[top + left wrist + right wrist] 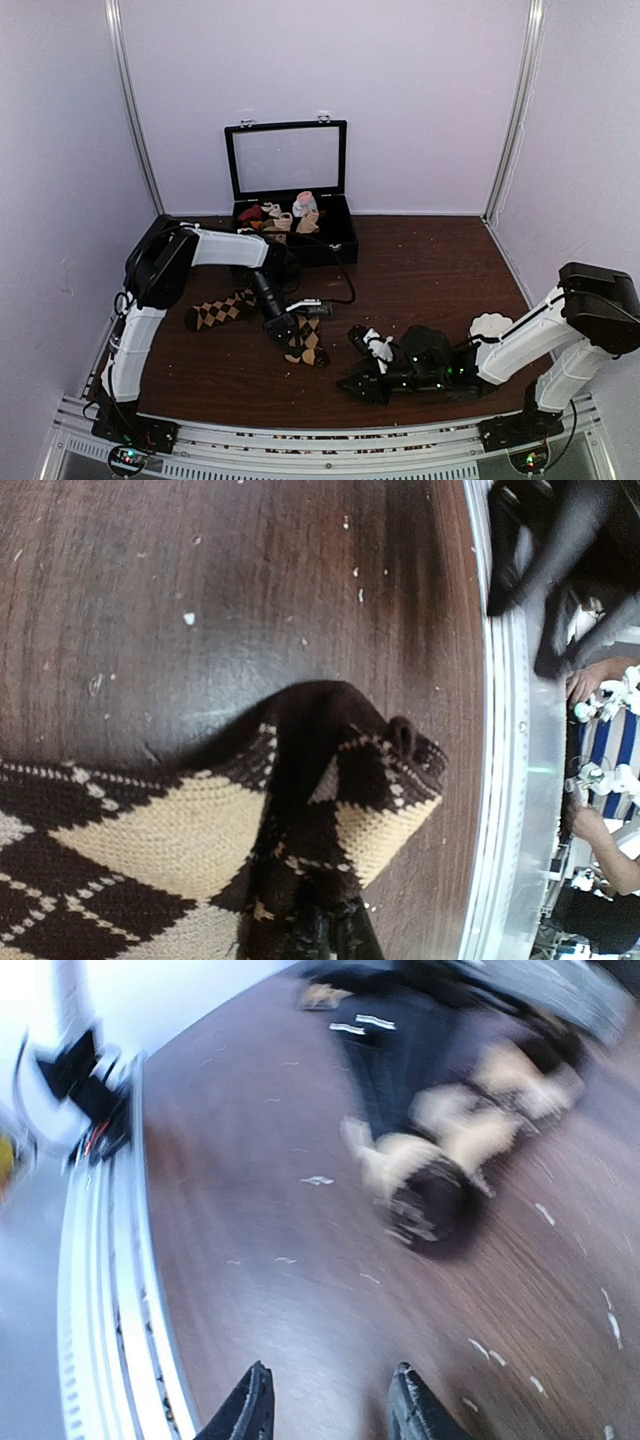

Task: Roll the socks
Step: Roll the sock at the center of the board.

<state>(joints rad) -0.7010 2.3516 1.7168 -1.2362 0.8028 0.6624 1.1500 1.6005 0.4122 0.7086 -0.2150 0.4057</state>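
In the top view, the socks [228, 310] lie as one argyle strip left of center on the table [430, 270]. There are two grippers. The left gripper [292, 335] is pinched tight on the fabric at the strip's lower right end. The right gripper [352, 386], at lower center, stands partly spread with nothing between its fingers. One open case [335, 245] at upper center holds perhaps five small rolls [305, 205].

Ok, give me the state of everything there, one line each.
socks: unrolled on the table, one end bunched
left gripper: shut on the socks
right gripper: open, empty
case: lid up, sock rolls inside
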